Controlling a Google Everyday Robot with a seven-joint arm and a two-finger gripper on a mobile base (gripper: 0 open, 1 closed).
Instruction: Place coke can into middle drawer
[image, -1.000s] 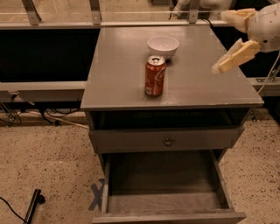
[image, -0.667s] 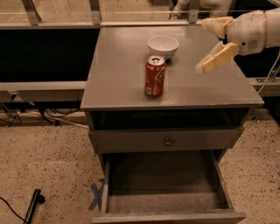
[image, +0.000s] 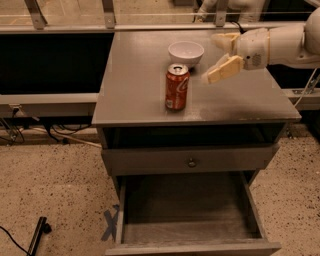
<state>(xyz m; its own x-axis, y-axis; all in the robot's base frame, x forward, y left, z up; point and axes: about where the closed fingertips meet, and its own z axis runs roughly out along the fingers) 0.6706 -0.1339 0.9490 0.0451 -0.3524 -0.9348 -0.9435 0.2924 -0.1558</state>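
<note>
The grey cabinet (image: 135, 75) fills the middle of the scene, its flat top carrying everything that matters so far. Below it the middle drawer (image: 185, 212) is pulled out toward the near side, its board bottom bare with no can in it; so the opening is done and the receiving place is ready. Above that, the upper drawer front (image: 150, 161) with its small knob (image: 191, 162) is closed.

The white arm (image: 285, 44) reaches in from the right over the far right part of the top. At its end the gripper (image: 218, 54) hangs above the surface, to the right of the can and apart from it, near the bowl; its two fingers (image: 225, 70) are spread apart and hold nothing.

The white bowl (image: 186, 51) sits at the far middle of the top, just behind the can. The coke can (image: 177, 87) stands upright on the cabinet top, a little right of centre, untouched.

In my judgement the task is at an early stage: the drawer is open; the grasp is not yet made. What is left is closing on the can without knocking the bowl, lifting it, carrying it out past the near edge, lowering it into the drawer, and letting go.
</note>
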